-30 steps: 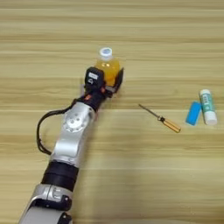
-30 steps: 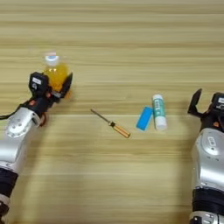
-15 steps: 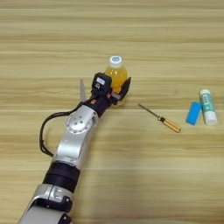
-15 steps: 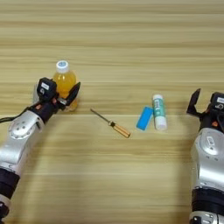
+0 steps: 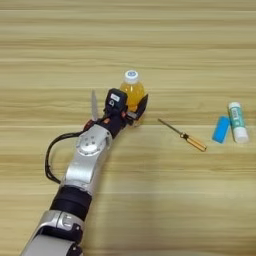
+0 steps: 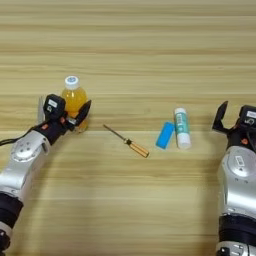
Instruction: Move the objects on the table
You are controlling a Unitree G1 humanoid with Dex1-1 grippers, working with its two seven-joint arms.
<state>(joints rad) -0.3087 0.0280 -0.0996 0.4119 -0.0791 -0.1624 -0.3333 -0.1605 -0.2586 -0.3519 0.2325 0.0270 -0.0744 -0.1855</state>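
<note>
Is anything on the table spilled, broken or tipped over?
Nothing stands out. The juice bottle stands upright with its cap on, in the left gripper. The screwdriver, blue block and tube lie flat.

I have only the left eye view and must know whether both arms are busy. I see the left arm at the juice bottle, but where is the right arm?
Observer: The right gripper shows in the right eye view, on the far right of the table, about level with the white-and-green tube.
Operator: Is it holding anything?
Observer: No, its jaws stand open with nothing between them.
Operator: Is it touching the tube?
Observer: No. The tube lies to its left, with bare wood between them.
</note>
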